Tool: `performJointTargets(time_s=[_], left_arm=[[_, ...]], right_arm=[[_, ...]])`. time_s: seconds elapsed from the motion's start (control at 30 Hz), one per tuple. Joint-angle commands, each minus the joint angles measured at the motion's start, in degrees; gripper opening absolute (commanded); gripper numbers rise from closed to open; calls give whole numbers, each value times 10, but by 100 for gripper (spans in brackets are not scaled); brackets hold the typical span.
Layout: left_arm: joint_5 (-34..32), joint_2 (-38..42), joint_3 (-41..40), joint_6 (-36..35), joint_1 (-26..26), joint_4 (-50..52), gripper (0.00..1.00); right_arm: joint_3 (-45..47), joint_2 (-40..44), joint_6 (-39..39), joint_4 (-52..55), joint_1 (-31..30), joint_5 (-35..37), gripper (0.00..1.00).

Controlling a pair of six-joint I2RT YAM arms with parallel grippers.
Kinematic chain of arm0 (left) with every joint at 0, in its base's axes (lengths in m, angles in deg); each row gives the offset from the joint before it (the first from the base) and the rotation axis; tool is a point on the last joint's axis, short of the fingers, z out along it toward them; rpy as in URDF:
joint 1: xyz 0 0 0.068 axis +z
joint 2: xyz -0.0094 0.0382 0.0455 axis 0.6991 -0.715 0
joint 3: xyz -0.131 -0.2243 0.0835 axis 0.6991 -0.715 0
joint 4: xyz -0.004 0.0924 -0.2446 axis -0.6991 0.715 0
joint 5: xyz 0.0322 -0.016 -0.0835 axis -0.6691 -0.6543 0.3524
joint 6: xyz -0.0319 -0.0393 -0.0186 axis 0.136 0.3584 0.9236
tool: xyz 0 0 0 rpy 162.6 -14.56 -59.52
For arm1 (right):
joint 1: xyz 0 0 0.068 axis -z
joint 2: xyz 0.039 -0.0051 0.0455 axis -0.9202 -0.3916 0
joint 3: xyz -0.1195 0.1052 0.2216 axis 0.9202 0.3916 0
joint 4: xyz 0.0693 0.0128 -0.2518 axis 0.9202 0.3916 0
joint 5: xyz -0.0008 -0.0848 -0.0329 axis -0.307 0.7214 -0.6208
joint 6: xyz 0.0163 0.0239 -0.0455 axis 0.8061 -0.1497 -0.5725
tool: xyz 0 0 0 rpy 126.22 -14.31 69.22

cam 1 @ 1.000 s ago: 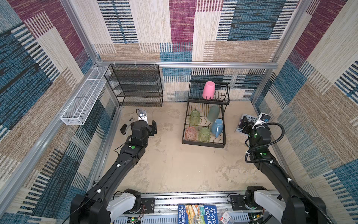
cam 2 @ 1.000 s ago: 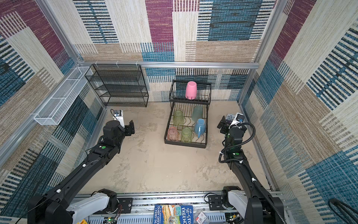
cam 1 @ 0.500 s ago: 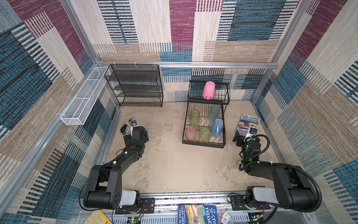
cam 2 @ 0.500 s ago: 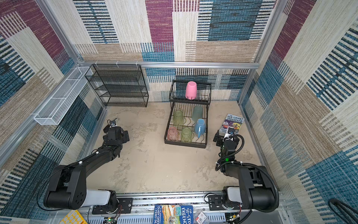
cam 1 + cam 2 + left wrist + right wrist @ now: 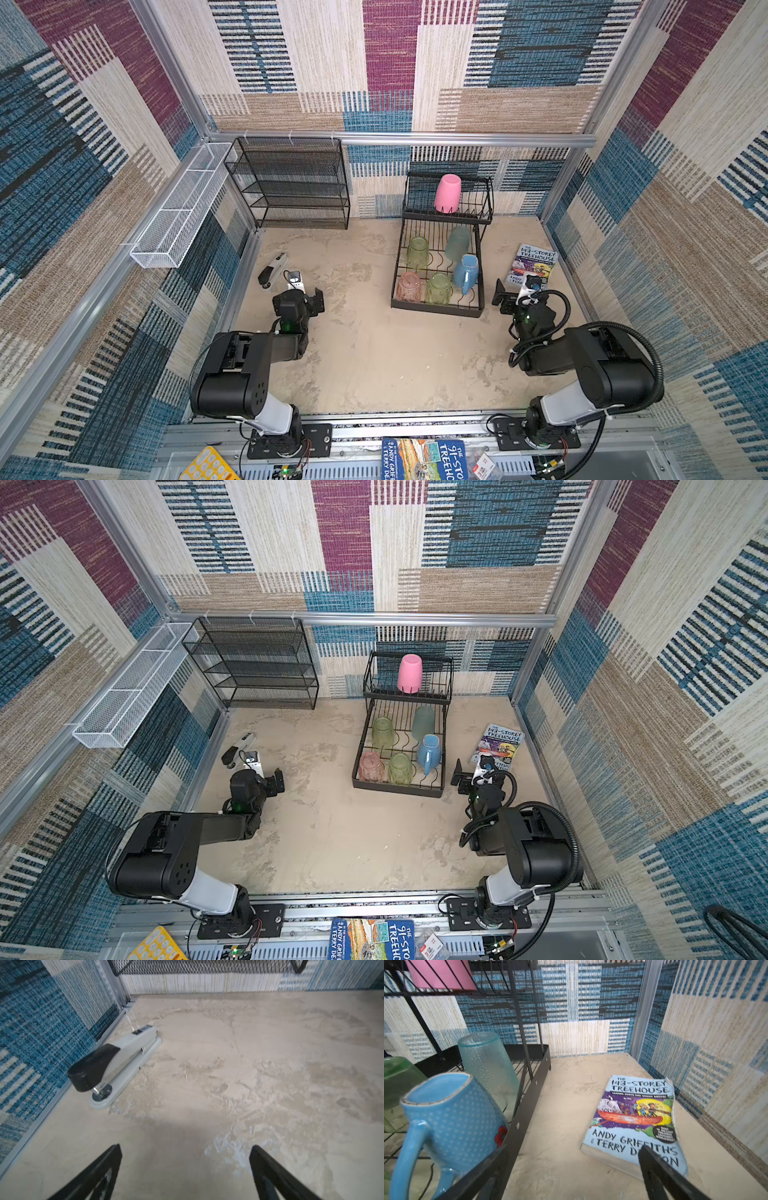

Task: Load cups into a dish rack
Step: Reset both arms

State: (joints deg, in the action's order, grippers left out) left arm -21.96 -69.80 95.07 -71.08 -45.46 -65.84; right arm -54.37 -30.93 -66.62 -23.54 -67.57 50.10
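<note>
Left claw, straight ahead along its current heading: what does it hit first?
Probably bare table; the left claw angles down at it. The stapler sits off to one side, likely clear.

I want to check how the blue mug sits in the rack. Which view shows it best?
The right wrist view: the blue mug close up, tilted, handle and red flower plain, inside the dish rack's rail. In both top views the mug is small, beside a green tumbler. The left wrist view misses it.
</note>
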Motion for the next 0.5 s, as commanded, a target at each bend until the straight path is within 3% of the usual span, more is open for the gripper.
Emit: performJointTargets(time_s=[0.0, 0.47], left_arm=[[43, -3, 7, -3, 11, -19, 99], [44, 3, 1, -3, 11, -27, 99]], right_arm=[[-6, -6, -4, -27, 1, -16, 100], [-4, 1, -4, -24, 2, -21, 100]])
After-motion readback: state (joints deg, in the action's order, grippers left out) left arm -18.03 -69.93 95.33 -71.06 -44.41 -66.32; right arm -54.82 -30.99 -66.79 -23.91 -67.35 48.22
